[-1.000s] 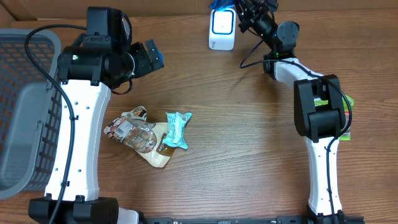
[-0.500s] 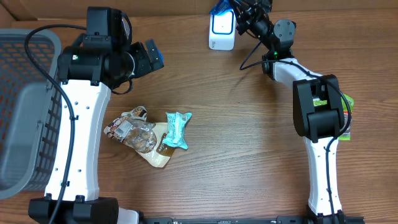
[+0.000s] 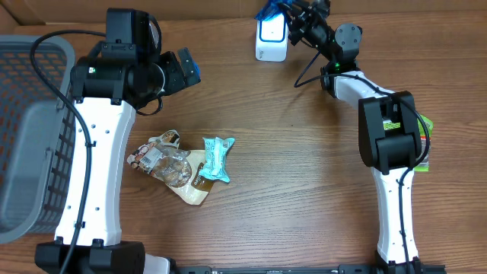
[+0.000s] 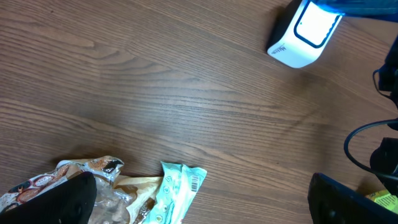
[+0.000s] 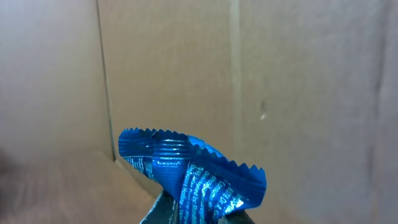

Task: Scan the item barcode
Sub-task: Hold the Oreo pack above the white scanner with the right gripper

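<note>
The blue packet (image 3: 268,10) reaches the scanner (image 3: 272,39)
The right gripper (image 3: 289,15), pinching the packet, has swung it over the scanner's far edge, so the read looks imminent; the left gripper (image 3: 185,68) hangs spread, well aside.

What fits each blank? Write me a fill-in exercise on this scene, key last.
The right gripper is shut on a ____ wrapper. It holds the wrapper at the scanner, whose body is mainly ____. The left gripper is ____. The basket is ____ in colour.
Missing: blue; white; open; grey.
</note>
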Controlling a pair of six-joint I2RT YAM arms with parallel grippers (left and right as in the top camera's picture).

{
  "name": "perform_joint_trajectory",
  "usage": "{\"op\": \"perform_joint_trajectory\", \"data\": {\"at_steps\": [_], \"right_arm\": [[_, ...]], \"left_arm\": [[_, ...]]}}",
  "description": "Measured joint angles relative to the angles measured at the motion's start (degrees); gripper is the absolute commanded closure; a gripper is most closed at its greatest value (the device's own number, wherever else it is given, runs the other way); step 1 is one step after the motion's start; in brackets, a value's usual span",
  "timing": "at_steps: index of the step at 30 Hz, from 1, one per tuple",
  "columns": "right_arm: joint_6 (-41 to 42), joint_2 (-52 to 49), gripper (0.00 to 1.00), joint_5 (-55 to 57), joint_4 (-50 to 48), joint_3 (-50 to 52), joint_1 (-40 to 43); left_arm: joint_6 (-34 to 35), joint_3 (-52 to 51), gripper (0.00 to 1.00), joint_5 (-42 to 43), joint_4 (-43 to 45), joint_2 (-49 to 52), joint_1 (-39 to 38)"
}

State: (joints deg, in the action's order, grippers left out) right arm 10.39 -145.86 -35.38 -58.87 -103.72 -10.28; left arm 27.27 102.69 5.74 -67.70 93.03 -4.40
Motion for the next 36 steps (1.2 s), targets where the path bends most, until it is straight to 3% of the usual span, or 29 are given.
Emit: {"op": "perform_joint_trajectory", "data": {"at_steps": [22, 27, 32, 36], "right_arm": [[-4.39, 0.0, 0.96, -8.11, 3.5, -0.11, 0.02], [-2.34, -0.07, 0.96, -8.31, -9.55, -0.11, 0.02], [7.23, -0.07, 0.96, -8.74, -27.28, -0.26, 0.2], [18.49, -0.07, 0.96, -8.92, -27.91, -0.39, 1.57]], "left_arm": [[0.0, 0.0, 0.0, -0.02, 0.0, 0.0, 0.0], [0.0, 0.0, 0.0, -0.02, 0.02, 0.0, 0.0], [0.0, 0.0, 0.0, -0.02, 0.0, 0.0, 0.0], [0.0, 0.0, 0.0, -0.02, 0.0, 0.0, 0.0]]}}
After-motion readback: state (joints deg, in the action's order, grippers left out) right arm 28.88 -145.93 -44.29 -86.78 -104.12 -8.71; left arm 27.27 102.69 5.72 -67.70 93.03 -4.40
